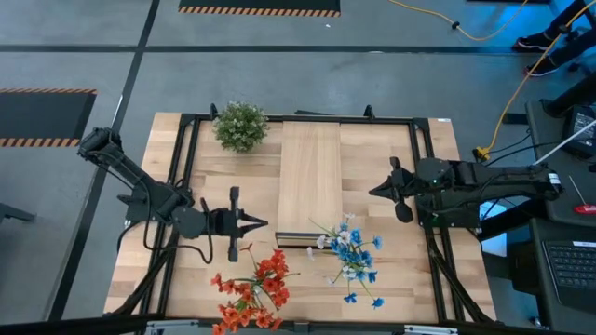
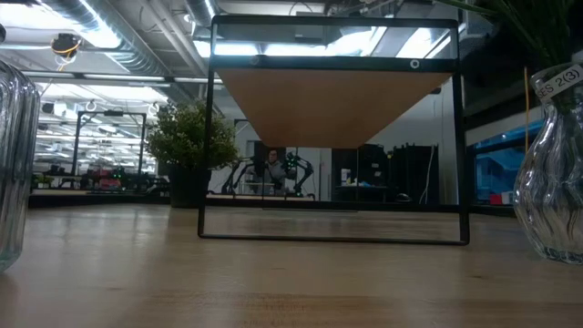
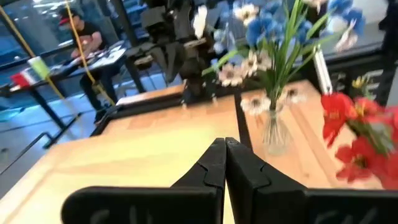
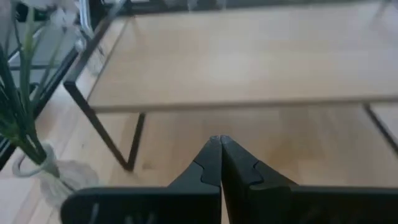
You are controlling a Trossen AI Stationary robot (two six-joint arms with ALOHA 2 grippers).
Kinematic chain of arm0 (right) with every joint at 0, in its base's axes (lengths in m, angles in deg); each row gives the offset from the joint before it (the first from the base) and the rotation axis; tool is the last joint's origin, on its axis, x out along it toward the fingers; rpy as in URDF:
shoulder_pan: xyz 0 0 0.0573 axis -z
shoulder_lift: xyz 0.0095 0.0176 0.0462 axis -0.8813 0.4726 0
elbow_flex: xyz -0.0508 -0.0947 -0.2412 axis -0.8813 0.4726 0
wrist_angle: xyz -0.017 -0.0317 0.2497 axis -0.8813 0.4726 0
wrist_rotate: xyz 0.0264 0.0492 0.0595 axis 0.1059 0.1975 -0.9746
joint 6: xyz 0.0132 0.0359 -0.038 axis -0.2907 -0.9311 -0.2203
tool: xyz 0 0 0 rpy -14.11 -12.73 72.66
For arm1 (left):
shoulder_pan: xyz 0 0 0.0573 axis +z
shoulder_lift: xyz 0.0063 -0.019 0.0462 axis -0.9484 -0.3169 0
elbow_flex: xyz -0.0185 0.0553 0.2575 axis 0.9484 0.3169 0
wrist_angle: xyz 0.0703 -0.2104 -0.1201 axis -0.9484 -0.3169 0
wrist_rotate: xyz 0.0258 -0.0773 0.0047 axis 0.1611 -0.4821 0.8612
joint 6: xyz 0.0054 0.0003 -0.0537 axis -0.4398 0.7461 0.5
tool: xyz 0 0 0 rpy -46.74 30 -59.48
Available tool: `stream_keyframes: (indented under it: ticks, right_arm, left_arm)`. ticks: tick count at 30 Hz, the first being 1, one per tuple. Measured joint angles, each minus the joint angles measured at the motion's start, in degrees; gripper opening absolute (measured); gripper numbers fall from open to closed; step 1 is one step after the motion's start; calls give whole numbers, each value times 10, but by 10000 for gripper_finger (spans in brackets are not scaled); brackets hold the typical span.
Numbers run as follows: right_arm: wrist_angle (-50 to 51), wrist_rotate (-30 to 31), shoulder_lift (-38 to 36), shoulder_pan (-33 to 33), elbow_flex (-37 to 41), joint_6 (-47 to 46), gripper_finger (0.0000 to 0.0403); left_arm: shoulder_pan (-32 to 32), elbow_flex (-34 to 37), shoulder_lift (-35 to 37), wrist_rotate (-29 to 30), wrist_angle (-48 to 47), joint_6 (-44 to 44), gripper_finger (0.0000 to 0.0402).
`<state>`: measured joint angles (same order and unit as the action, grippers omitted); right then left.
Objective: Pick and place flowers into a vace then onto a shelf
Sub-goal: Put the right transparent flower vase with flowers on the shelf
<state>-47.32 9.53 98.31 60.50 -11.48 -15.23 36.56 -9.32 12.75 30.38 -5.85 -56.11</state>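
Worktop [image 1: 196, 279]: pale wood planks, carrying everything.
Shelf [image 1: 310, 177]: long pale board at the centre, running from 12 toward 6 o'clock.
Bushy plant [image 1: 240, 125]: at 11 o'clock of the shelf.
Blue and white flowers [image 1: 352, 256]: in a glass vase [image 3: 273, 132], at 5 o'clock of the shelf.
Red-orange flowers [image 1: 253, 288]: at 7 o'clock of the shelf.
Left gripper [image 1: 264, 222]: at 8 o'clock of the shelf, fingers pressed together, holding nothing.
Right gripper [image 1: 372, 191]: at 3 o'clock of the shelf, fingers closed, empty.

Red-orange flowers [image 1: 250, 293] are cut off by the high view's bottom edge. In the low view, two glass vases [image 2: 551, 196] are clipped at both side edges. Distant person [image 2: 272, 168] too small to be described.
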Motion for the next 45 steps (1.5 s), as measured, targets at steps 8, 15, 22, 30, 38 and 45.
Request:
stream_keyframes:
  ticks: [8, 15, 22, 30, 38, 45]
  right_arm:
    - [10, 55, 3, -109, -22, -20, 0]
    - [48, 141, 14, -235, -64, -59, 0]
    - [50, 229, 66, -387, -54, -142, 0]
    - [49, 380, 158, -552, -54, -254, 0]
    - [21, 501, 269, -659, -54, -377, 0]
    - [-9, 587, 355, -684, -54, -494, 3]
  left_arm:
    - [-17, 35, -2, 0, 2, 75, 2]
    - [1, 117, -3, -1, 102, 104, 2]
    - [1, 131, -2, -15, 141, 85, 2]
    - [2, 131, -2, 15, 141, 85, 2]
    - [2, 131, -2, 16, 141, 85, 2]
    - [2, 131, -2, 18, 142, 88, 3]
